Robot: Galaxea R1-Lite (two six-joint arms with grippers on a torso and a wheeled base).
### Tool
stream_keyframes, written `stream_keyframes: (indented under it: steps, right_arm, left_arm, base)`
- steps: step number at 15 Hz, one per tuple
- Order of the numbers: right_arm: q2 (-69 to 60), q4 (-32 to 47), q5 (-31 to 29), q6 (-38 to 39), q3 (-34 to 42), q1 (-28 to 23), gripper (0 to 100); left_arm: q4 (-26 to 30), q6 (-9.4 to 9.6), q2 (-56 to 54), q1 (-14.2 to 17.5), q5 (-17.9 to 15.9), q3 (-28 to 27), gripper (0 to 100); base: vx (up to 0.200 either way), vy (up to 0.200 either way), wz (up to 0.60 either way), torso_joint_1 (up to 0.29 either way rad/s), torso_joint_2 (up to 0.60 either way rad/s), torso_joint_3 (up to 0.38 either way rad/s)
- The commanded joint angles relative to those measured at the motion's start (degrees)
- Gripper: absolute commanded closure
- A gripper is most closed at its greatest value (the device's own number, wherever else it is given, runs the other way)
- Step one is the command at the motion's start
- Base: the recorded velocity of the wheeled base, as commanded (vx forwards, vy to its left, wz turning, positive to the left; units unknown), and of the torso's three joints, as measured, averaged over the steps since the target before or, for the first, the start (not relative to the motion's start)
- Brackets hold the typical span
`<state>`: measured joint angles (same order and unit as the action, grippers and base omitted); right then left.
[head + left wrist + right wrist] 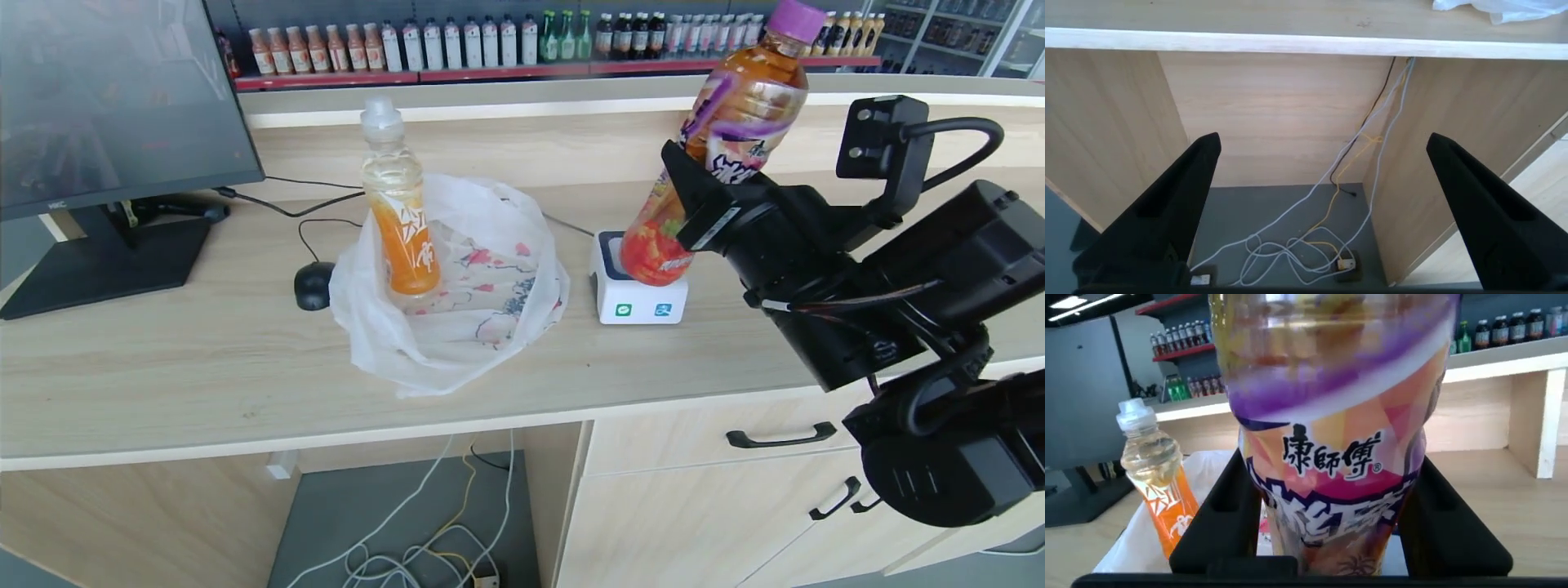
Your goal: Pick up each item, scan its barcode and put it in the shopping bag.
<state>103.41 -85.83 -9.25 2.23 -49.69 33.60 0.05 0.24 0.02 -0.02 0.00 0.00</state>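
Nearest to us, the left claw (1323,212) hangs below the edge of the worktop (163,359), its fingers spread wide with nothing between them, facing the loose cables (1315,237) on the floor of the open bay underneath.

Above and to the right, the right claw (709,189) pinches a purple-capped tea bottle (739,114) around its labelled middle. The bottle leans, cap up and towards the arm's side, with its base over the top face of the white scanner (641,304). We cannot tell whether the base touches the scanner or sits just above it.

Just beside the scanner, towards the robot's left, the white shopping bag (490,314) sits open on the worktop. An orange-labelled bottle (400,224) stands upright inside it, neck and cap rising clear of the plastic. A black mouse (313,286) lies against the bag's left side, a dark monitor (114,90) stands beyond that, and a shelf (531,75) of bottled drinks lines the back wall.

As we read it, the job is part done: one drink is bagged, and the second is at the scanning step. That bottle has yet to be carried across and lowered into the bag next to the first.
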Motion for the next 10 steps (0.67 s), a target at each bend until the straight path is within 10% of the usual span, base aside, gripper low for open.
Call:
stream_keyframes:
  steps: [1,10]
  right_arm:
    - [2.23,0.49,-0.24,1.9,-2.61,0.06,100]
    - [7.51,14.99,-2.44,24.93,-19.31,-4.77,100]
  left_arm:
    - [0.04,0.02,0.06,0.02,0.0,0.0,0]
    - [0.04,0.02,0.06,0.02,0.0,0.0,0]
  base:
    - [0.0,0.0,0.0,0.0,0.0,0.0]
    - [0.0,0.0,0.0,0.0,0.0,0.0]
